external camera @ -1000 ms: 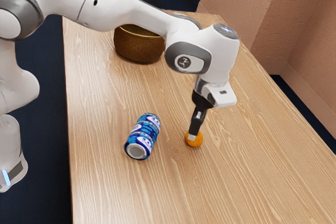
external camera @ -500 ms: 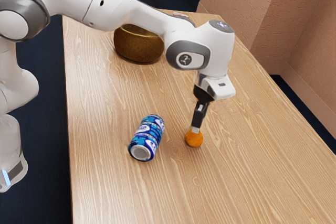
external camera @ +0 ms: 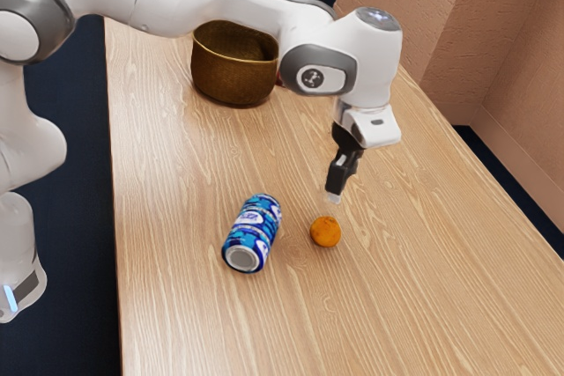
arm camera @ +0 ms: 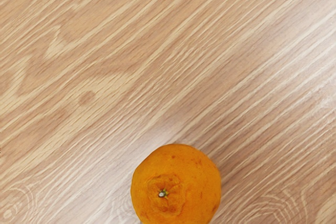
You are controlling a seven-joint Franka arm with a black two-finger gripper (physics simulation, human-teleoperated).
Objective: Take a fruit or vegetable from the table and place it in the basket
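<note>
My gripper (external camera: 334, 197) is above the orange (external camera: 326, 232), with a gap between them; whether it is open or shut cannot be made out. The orange rests on the wooden table (external camera: 414, 288). Under my hand, the wrist view has the same orange (arm camera: 176, 184) with its stem end up. A round brown-gold basket (external camera: 233, 72) stands toward the table's far end, its open top partly behind my arm.
A blue and white can (external camera: 252, 233) lies on its side, just to the exterior view's left of the orange. Something small and red (external camera: 279, 80) peeks out beside the basket, mostly behind the arm.
My gripper has risen off the orange, which remains on the table at about the same spot. The can has rolled a little toward the exterior view's right.
</note>
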